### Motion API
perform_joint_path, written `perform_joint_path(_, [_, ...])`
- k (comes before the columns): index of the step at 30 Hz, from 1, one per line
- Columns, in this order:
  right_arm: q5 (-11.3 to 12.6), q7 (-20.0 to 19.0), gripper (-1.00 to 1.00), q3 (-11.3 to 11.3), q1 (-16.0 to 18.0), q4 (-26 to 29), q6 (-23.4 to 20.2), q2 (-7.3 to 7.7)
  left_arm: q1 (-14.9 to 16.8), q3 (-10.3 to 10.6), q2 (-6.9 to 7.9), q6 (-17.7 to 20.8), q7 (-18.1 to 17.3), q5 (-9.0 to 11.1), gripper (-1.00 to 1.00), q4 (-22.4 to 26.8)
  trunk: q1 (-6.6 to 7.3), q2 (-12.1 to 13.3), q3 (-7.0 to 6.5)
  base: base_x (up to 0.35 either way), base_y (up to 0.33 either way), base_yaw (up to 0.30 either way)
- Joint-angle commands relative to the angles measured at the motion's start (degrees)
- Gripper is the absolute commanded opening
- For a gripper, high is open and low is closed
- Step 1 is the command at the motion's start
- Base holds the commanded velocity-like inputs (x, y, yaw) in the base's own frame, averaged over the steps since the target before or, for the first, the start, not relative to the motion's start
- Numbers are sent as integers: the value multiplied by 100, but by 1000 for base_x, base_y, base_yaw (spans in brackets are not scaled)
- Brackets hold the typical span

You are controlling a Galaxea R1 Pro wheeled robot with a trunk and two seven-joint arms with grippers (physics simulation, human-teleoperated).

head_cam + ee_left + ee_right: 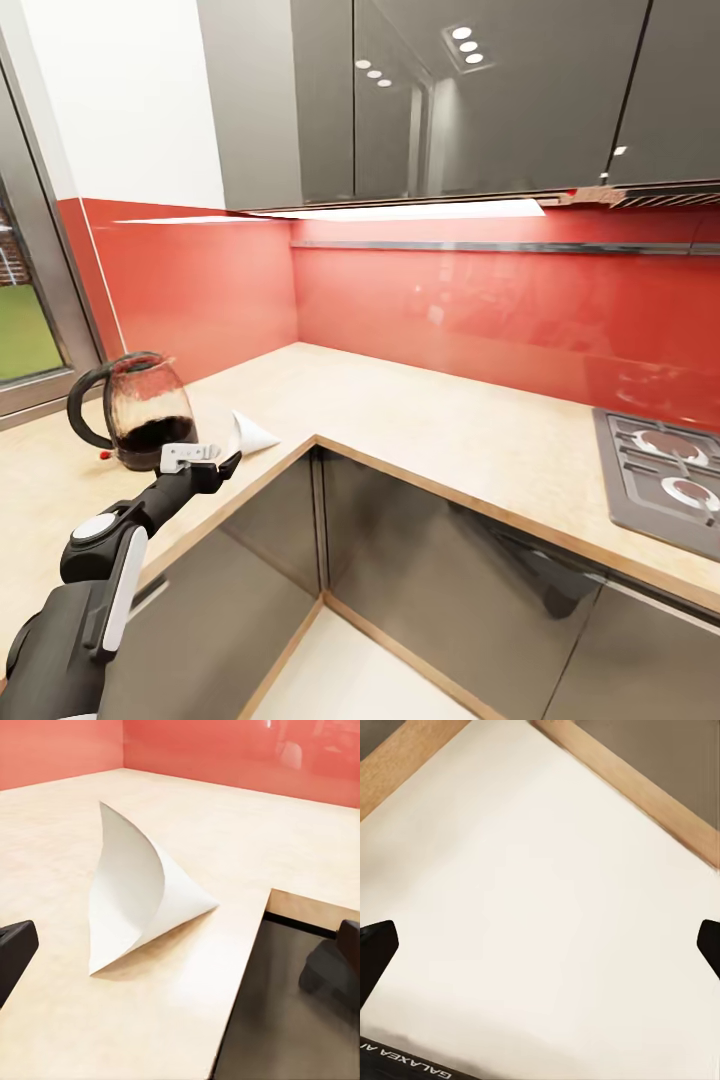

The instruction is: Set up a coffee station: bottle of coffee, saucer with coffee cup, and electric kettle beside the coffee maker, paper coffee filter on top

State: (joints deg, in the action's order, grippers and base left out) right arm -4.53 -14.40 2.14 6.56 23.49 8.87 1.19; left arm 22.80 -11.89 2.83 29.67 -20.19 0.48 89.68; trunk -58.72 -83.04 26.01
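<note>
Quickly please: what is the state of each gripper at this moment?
Left gripper: open, holding nothing, facing the paper coffee filter.
Right gripper: open, empty.

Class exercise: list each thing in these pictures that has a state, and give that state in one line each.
Paper coffee filter: lying on its side on the kitchen countertop, ungrasped.
Electric kettle: upright, dark liquid inside.
Left tool: open, facing the filter.
Right tool: open, empty, above pale floor.

The left arm point(95, 580) is reaching forward and upward from the lower left of the head view, its wrist bending level. The left end effector point(215, 462) is holding its 2 fingers wide apart, gripping nothing. The right end effector point(540, 945) is likewise spreading its 2 dark fingertips point(375, 952) wide, pointing downward.
</note>
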Motion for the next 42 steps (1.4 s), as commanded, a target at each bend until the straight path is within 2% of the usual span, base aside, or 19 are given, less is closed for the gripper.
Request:
perform_joint_path(1, [-48, 7, 100, 15, 3, -2, 24, 4, 5, -8, -1, 38, -29, 5, 100, 6, -1, -3, 6, 53, -17, 0])
perform_joint_path(42, [-48, 7, 100, 15, 3, -2, 26, 4, 5, -42, -1, 38, -20, -12, 100, -69, -1, -3, 0, 2, -1, -11])
